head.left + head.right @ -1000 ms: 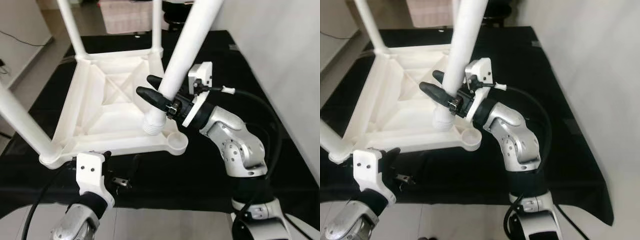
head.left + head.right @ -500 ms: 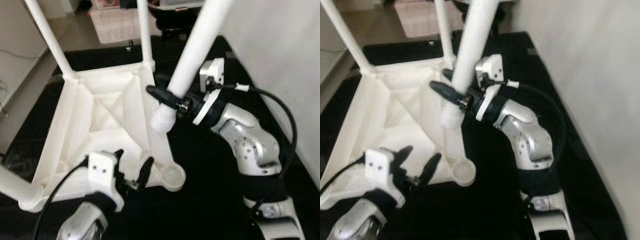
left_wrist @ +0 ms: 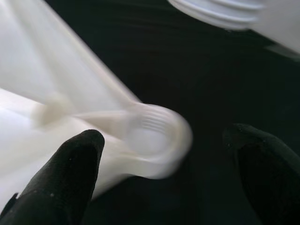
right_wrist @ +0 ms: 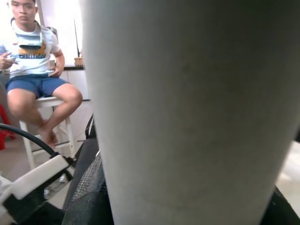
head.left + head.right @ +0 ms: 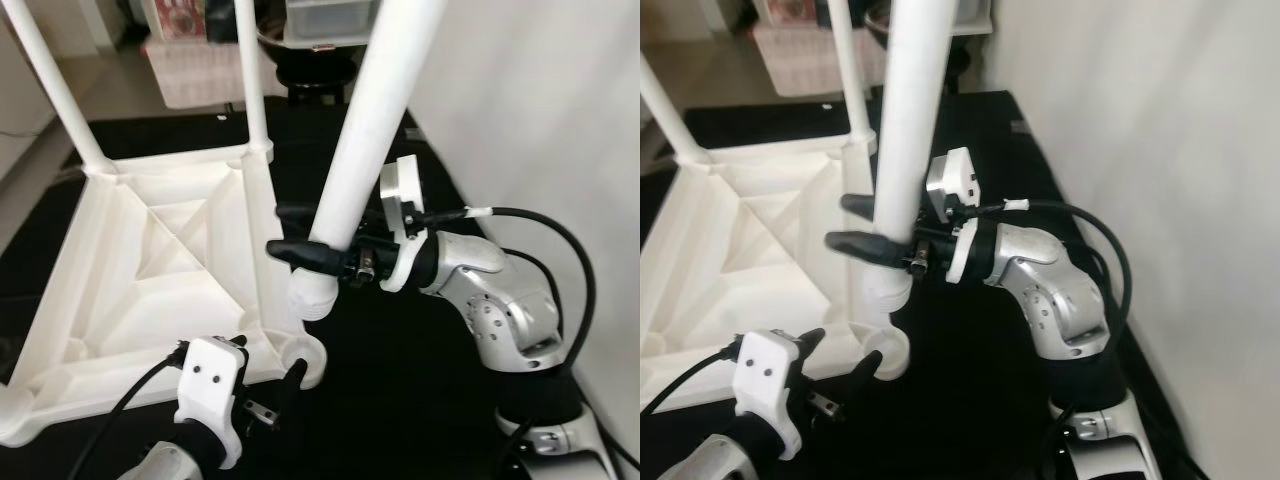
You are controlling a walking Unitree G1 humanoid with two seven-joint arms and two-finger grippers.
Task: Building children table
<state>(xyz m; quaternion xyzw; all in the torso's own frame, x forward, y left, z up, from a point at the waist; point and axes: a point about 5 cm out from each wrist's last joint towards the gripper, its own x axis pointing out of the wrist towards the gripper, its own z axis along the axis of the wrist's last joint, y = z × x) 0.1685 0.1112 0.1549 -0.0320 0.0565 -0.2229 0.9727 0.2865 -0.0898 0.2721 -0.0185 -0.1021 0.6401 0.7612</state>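
Note:
The white plastic table [image 5: 150, 260] lies upside down on a black mat, with two legs [image 5: 250, 70] standing up from its far corners. Its near right corner socket [image 5: 305, 360] is empty. My right gripper [image 5: 300, 235] is shut on a loose white leg [image 5: 360, 150], held tilted, with the threaded end [image 5: 312, 298] hanging just above and behind that socket. My left gripper [image 5: 838, 358] is open, low beside the same corner. In the left wrist view its fingers [image 3: 70, 173] straddle the socket [image 3: 150, 140], and the leg's thread [image 3: 225, 11] shows above.
The black mat [image 5: 420, 380] covers a work table under the white table. A white wall [image 5: 540, 110] runs close along the right. Boxes and a dark stool base [image 5: 320, 70] stand at the back. In the right wrist view a person [image 4: 33, 79] sits on a stool.
The whole view has shifted as the camera moved. The held leg's threaded end has come closer to the near right corner socket. My left gripper now sits right by that socket.

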